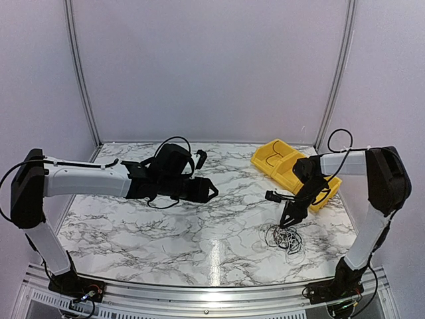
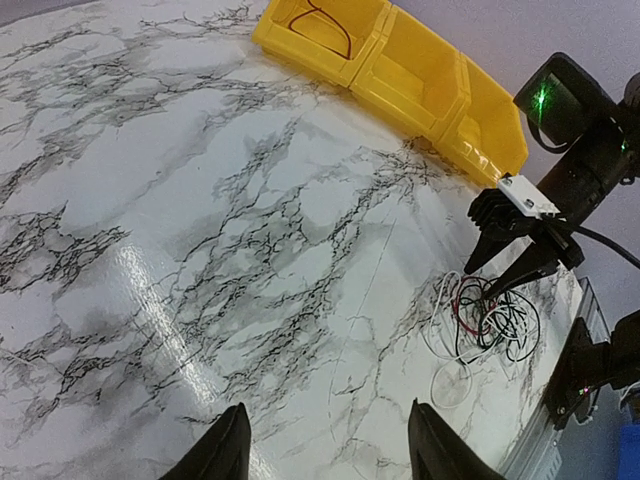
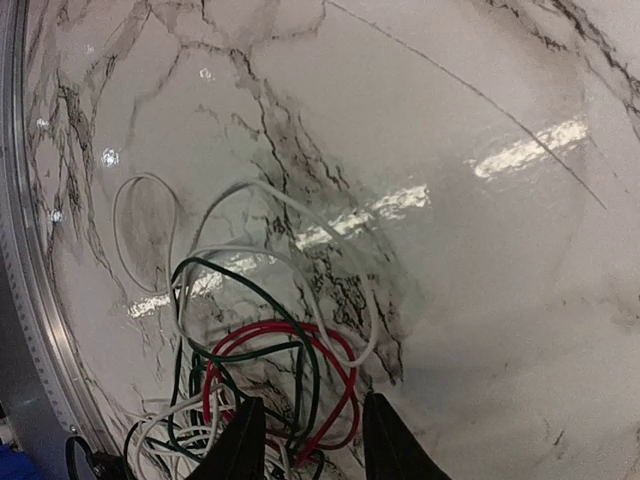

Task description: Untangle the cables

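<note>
The cables (image 1: 285, 238) are a small tangle of thin red, dark green and white wires on the marble table at the front right; they also show in the left wrist view (image 2: 488, 322) and the right wrist view (image 3: 265, 360). My right gripper (image 1: 290, 219) points down onto the tangle's far edge and is open. In its own view (image 3: 312, 448) red and dark green loops lie between the spread fingers. My left gripper (image 1: 211, 191) hovers over the table's middle, open and empty (image 2: 330, 450), far from the tangle.
A row of yellow bins (image 1: 289, 169) stands at the back right, just behind my right arm; in the left wrist view (image 2: 400, 70) one bin holds a thin dark wire (image 2: 325, 25). A metal rail (image 1: 212, 289) runs along the table's near edge.
</note>
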Controlling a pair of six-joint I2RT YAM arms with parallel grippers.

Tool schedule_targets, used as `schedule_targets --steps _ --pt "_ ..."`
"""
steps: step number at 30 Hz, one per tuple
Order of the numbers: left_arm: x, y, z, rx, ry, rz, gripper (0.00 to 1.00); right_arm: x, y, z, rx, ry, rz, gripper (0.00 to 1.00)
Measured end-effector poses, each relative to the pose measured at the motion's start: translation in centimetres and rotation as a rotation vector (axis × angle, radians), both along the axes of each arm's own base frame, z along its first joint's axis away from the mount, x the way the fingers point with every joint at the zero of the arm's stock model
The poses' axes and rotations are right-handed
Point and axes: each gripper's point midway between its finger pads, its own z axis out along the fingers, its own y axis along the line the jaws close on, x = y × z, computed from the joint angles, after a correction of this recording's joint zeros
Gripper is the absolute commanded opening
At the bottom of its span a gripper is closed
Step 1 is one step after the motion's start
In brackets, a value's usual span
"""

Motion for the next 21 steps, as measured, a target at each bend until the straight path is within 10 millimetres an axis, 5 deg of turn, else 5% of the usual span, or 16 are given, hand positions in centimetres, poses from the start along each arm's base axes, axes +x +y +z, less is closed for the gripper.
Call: schedule_targets --steps 15,21 --pt "0.0 0.2 -0.3 0.006 0.007 0.009 0.56 1.0 0.5 0.4 0.003 0.024 -0.065 0.0" --pt "-0.1 0.1 -0.2 0.002 0.003 -0.001 0.57 2.4 2.1 3.9 0.078 0.001 -0.067 0.0"
